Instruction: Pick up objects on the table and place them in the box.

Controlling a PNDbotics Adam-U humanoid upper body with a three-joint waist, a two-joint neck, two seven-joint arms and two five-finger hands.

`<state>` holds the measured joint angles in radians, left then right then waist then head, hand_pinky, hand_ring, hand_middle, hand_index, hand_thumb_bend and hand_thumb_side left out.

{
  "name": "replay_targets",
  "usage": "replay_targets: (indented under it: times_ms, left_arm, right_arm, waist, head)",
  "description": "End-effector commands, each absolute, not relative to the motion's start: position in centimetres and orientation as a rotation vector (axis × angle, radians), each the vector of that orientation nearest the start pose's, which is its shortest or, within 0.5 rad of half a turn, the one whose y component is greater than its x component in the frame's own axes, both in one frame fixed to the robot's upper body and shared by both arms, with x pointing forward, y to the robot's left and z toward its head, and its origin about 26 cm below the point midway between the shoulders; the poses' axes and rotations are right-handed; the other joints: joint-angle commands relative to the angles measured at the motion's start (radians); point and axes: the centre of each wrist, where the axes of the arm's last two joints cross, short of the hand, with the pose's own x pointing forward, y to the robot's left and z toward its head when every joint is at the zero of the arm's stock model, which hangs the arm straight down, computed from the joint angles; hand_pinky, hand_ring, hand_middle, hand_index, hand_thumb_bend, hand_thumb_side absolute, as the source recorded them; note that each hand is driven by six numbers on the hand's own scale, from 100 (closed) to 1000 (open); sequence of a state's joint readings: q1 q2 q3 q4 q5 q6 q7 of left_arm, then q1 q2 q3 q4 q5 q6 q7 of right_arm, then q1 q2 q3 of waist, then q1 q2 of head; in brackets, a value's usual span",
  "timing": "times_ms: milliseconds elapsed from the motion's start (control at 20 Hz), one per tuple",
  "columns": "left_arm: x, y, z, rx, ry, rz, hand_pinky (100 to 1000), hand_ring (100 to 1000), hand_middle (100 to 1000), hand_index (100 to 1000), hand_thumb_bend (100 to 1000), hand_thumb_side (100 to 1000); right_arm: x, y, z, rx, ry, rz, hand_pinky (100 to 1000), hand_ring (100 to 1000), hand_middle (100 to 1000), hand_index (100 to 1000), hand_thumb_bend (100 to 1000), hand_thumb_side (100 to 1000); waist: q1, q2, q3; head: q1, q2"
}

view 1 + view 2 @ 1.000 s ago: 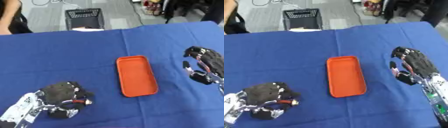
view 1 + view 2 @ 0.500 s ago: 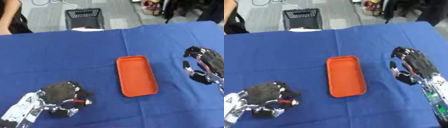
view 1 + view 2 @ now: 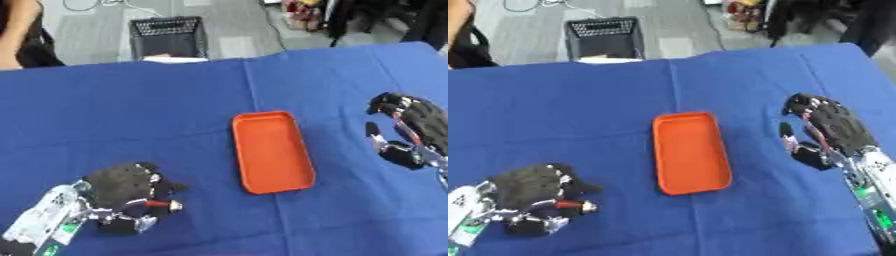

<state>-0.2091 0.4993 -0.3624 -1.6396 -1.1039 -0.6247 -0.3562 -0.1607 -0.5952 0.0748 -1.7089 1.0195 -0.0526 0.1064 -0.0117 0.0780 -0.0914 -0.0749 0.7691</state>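
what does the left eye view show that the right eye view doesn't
Only the left eye view: more blue cloth left of the left hand. Only the right eye view: the right hand's silver forearm running down to the lower edge. Both: the shallow orange rectangular tray mid-table, empty, and the black mesh crate on the floor beyond the blue-covered table.

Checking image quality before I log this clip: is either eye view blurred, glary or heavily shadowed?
Left eye view: soft throughout, the small red thing in the left hand unreadable; even light, no glare on the orange rectangular plastic tray. Right eye view: same softness, right hand casts only a faint shadow on the blue tablecloth.
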Motion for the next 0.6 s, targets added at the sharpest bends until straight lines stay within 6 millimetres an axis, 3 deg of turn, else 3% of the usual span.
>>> replay_targets:
  times_ms: [50,600]
  left_arm:
    - [30.99,25.57,6.90,-0.708,1.869,2.836,716,606,487,1000,100,333]
    - [30.61,25.28,6.35,-0.813,1.738,2.741,639,640,553,1000,100,372]
  right_arm:
    - [31.16,-33.75,12.73,-1.254,-1.462,1.370,701,772,735,709,100,193]
    - [31.21,-33.68,12.79,-1.254,-1.467,1.371,701,772,735,709,100,195]
  waist:
    - [-0.002,-0.008,-0.001]
    - [-0.002,-0.006,-0.004]
  head:
    - [0.006,0.001]
    - [0.008,0.001]
